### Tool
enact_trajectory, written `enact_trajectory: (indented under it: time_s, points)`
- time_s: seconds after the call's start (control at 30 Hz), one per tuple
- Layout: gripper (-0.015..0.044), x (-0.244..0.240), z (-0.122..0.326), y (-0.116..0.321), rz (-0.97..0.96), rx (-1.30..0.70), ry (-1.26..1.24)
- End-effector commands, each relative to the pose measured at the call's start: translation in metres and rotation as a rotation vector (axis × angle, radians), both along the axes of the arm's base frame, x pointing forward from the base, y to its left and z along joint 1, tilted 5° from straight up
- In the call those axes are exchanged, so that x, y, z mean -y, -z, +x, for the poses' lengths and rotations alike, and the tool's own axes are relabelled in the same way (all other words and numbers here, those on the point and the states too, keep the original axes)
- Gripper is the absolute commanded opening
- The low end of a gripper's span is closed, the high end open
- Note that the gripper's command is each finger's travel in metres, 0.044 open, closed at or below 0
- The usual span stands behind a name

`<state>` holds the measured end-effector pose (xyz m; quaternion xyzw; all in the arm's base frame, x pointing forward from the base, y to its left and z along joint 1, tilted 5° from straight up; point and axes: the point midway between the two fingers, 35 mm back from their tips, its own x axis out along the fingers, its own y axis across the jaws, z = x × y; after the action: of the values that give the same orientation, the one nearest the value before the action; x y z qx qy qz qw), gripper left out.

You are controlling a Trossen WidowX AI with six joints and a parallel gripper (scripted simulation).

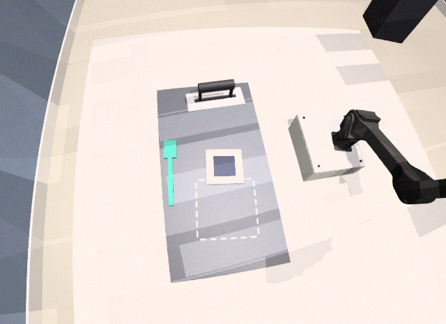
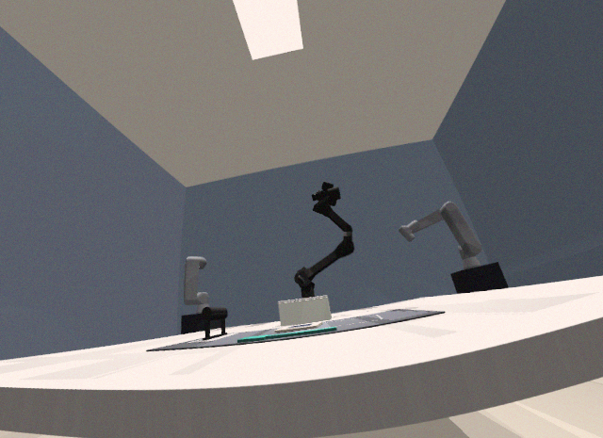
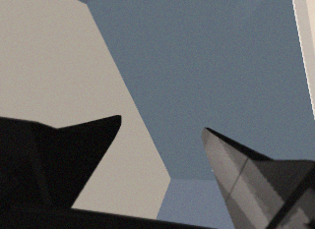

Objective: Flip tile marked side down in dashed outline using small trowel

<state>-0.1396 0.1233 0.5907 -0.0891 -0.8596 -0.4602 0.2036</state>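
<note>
The small green trowel [image 1: 170, 180] [image 2: 287, 333] lies flat along the left part of the grey mat [image 1: 212, 265] in the top view, blade toward the top. The cream tile [image 1: 210, 167] [image 2: 298, 328] lies flat to its right, with its dark blue marked square facing up. The tile's lower edge overlaps the top line of the dashed outline [image 1: 223, 238]; most of the tile is outside it. My gripper [image 1: 341, 141] [image 2: 325, 195] [image 3: 161, 125] is open and empty, raised high and far from the trowel and tile. The wrist view shows mostly walls and ceiling between the fingers.
A white plate with a black raised handle [image 1: 216, 86] [image 2: 214, 313] stands at the mat's top end in the top view. A pale box [image 1: 309, 148] [image 2: 304, 311] stands right of the mat, below my arm. Two grey arms [image 2: 193, 280] [image 2: 457, 229] stand in the background.
</note>
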Motion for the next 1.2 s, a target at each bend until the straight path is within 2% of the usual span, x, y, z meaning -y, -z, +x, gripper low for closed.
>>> enact_trajectory:
  time_s: [0.0, 0.33, 0.37, 0.67, 0.8, 1.17]
  points:
    - [0.0374, 0.0000, 0.0000, 0.0000, 0.000, 0.000, 0.000]
    - [0.0111, 0.0000, 0.0000, 0.0000, 0.000, 0.000, 0.000]
    - [0.0100, 0.0000, 0.0000, 0.0000, 0.000, 0.000, 0.000]
    - [0.0100, 0.0000, 0.0000, 0.0000, 0.000, 0.000, 0.000]
    - [0.0000, 0.0000, 0.0000, 0.0000, 0.000, 0.000, 0.000]
    - [0.0000, 0.0000, 0.0000, 0.0000, 0.000, 0.000, 0.000]
